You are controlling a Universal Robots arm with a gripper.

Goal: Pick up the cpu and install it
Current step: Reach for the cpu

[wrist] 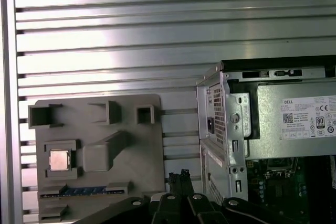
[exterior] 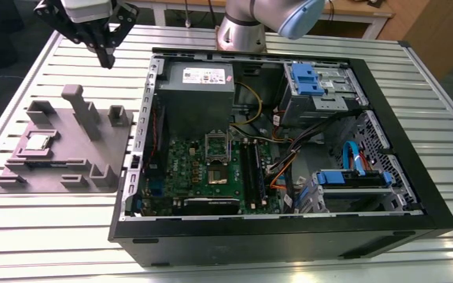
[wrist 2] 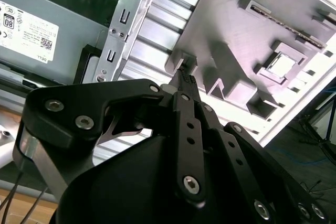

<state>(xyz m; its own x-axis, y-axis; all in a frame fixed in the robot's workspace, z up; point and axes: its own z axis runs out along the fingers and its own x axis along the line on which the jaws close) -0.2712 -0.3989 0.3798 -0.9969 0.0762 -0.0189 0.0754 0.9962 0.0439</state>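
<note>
The cpu (exterior: 38, 142) is a small silvery square lying flat in a recess of the grey fixture plate (exterior: 92, 159) at the exterior view's left; both wrist views show the cpu (wrist: 59, 160) (wrist 2: 282, 65) too. My gripper (exterior: 105, 58) hangs high above the table, beyond the plate's far edge and next to the case's corner. Its black fingers (wrist: 178, 177) (wrist 2: 185, 76) are shut together with nothing between them. The green motherboard (exterior: 210, 177) lies inside the open computer case, and its square socket (exterior: 217, 171) has a dark centre.
The black case (exterior: 415, 194) takes up the middle and the exterior view's right of the slatted metal table (exterior: 45, 236). A grey power-supply box (exterior: 197, 88), blue drive brackets (exterior: 311, 79) and loose cables sit inside. Posts (exterior: 81, 109) stand up from the fixture plate.
</note>
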